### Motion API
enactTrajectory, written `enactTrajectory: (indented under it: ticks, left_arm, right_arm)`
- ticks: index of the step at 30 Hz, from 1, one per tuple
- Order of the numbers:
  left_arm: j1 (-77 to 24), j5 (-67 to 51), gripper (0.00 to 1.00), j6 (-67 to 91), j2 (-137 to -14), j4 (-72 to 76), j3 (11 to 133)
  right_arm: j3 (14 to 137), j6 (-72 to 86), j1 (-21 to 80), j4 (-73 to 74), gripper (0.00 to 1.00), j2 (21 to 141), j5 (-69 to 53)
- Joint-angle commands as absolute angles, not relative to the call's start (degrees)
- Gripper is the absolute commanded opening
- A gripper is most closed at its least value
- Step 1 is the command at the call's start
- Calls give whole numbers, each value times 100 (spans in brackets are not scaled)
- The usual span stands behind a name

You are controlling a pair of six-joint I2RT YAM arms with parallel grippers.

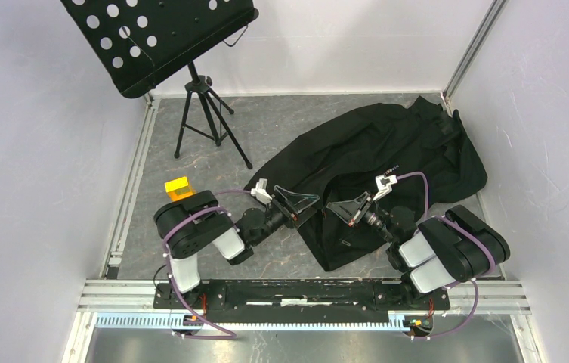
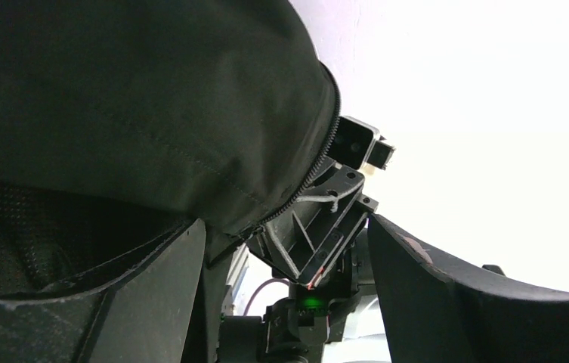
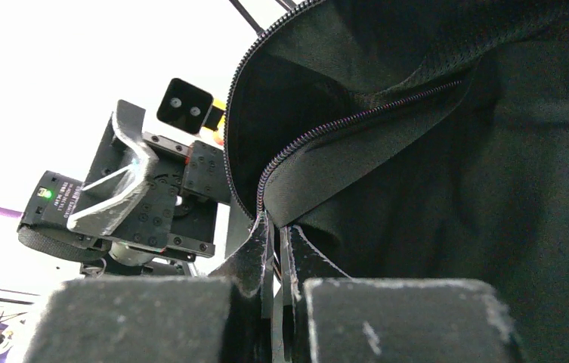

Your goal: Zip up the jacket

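1. Top view: the jacket [image 1: 387, 151] lies crumpled on the table [image 1: 213, 162], right of centre, with its near hem lifted between the two arms. Both arms reach low and inward, so the left pincer [image 1: 304, 201] and right pincer [image 1: 339, 208] face each other tip to tip.
2. Left wrist view: the left pincer [image 2: 285, 227] stands wide apart and grips nothing. Jacket fabric drapes over its left finger [image 2: 153, 287], and the zip [image 2: 319, 162] edge runs just past it.
3. Right wrist view: the right pincer [image 3: 275, 234] is clamped together on the jacket's lower zip end. Above it the two tooth rows [image 3: 326, 128] spread apart, so I judge the zipping as not yet begun: the ends need joining and the slider needs pulling.
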State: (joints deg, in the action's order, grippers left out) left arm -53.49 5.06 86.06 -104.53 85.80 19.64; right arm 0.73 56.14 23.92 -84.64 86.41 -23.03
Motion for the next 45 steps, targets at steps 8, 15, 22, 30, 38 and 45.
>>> enactTrajectory:
  ticks: [8, 15, 22, 30, 38, 45]
  left_arm:
    - [-5584, 1040, 85, 9511, -10864, 8912, 2031]
    - [-5634, 1322, 74, 9688, -10977, 8917, 2078]
    - [-5642, 1441, 61, 9855, -11112, 8912, 2184]
    - [-5671, 1511, 50, 9807, -11095, 8912, 2156]
    - [-5739, 1552, 32, 9747, -11142, 8912, 2109]
    - [-5794, 1491, 16, 9696, -11119, 8914, 1995]
  right_arm:
    - [-218, 5660, 2363, -10523, 0, 8595, -2209]
    - [-229, 5664, 2364, -10538, 0, 8587, -2207]
    - [-211, 5678, 2362, -10560, 0, 8613, -2213]
    - [-202, 5729, 2357, -10607, 0, 8666, -2207]
    - [-193, 5871, 2357, -10757, 0, 8758, -2198]
    - [-210, 5937, 2360, -10680, 0, 8678, -2121]
